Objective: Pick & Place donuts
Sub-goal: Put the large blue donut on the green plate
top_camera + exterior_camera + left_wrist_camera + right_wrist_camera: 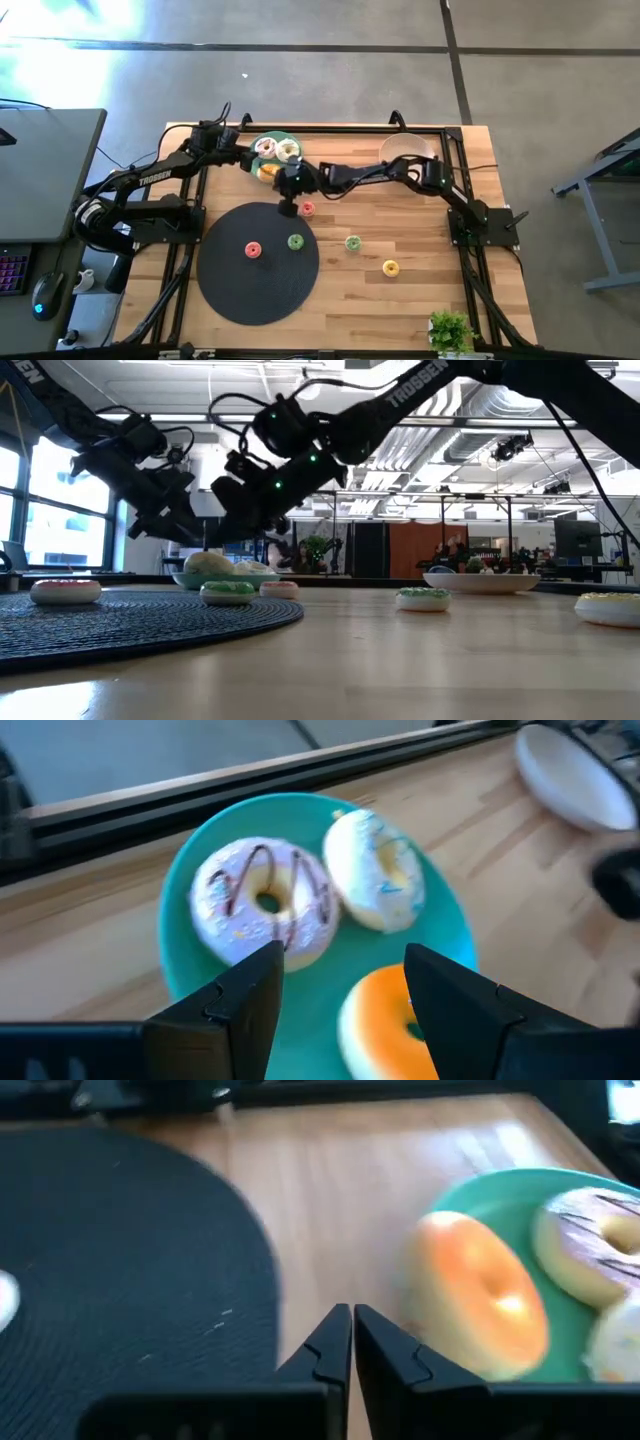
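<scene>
Three larger frosted donuts lie on a green plate (275, 152): a pink-white one (265, 900), a white one (378, 870) and a yellow-orange one (385, 1020) that leans on the plate's rim (480, 1295). My left gripper (340, 990) hovers open over this plate, with its fingers above the gap between the pink and the yellow donut. My right gripper (352, 1330) is shut and empty, above the black mat's far edge (290, 195), beside the plate. Small donuts rest flat: red (253, 250) and green (295, 241) on the mat, pink (307, 208), green (353, 242) and yellow (390, 267) on the wood.
The big black round mat (258, 262) covers the table's near-left part. A beige bowl (405, 150) stands at the far edge, right of the green plate. A small green plant (450, 330) sits at the near right corner. Bare wood lies between mat and right arm base.
</scene>
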Robot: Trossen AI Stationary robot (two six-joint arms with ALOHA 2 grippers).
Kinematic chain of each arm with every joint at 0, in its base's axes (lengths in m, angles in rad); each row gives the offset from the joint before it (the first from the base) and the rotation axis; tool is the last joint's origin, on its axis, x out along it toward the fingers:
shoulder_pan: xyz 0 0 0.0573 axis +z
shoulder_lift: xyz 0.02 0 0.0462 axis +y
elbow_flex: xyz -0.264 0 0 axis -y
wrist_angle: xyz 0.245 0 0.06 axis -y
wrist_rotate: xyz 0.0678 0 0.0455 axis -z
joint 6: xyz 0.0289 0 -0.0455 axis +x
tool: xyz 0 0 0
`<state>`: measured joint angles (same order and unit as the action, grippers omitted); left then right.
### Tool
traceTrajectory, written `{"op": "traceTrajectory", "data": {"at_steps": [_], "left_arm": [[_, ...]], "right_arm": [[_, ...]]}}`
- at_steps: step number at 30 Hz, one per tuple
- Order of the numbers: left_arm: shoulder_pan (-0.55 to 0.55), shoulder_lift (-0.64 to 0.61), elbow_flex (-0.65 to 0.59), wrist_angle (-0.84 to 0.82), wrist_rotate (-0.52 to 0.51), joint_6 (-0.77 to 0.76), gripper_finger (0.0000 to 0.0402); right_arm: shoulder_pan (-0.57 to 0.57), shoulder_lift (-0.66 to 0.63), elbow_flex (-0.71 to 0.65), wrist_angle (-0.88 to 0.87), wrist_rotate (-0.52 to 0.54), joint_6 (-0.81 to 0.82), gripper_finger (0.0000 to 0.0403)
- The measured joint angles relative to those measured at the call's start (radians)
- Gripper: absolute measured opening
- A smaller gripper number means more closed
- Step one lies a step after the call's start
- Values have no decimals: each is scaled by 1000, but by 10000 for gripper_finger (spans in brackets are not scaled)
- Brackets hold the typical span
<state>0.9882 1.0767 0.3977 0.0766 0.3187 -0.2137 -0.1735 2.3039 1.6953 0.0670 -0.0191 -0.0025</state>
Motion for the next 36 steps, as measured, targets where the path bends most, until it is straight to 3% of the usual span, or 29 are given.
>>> {"op": "traceTrajectory", "data": {"at_steps": [8,13,16,20,24,33,36], "left_arm": [[-26,0,0,24,252,145,207],[-142,-2,0,-78,260,281,207],[-247,-2,0,-107,196,325,207],[-371,-2,0,-127,-3,318,207],[-443,1,-1,-206,-125,315,207],[-457,5,-1,-185,-309,296,207],[-425,5,-1,-141,-326,295,207]], "right_arm": [[-15,0,-38,57,20,45,2],[-25,0,-41,52,37,47,2],[-24,-4,-41,48,44,47,3],[-23,-23,-41,27,41,47,2],[-23,-58,-40,-23,64,47,3],[13,-193,-40,-211,170,47,3],[41,-257,-40,-280,209,31,1]]}}
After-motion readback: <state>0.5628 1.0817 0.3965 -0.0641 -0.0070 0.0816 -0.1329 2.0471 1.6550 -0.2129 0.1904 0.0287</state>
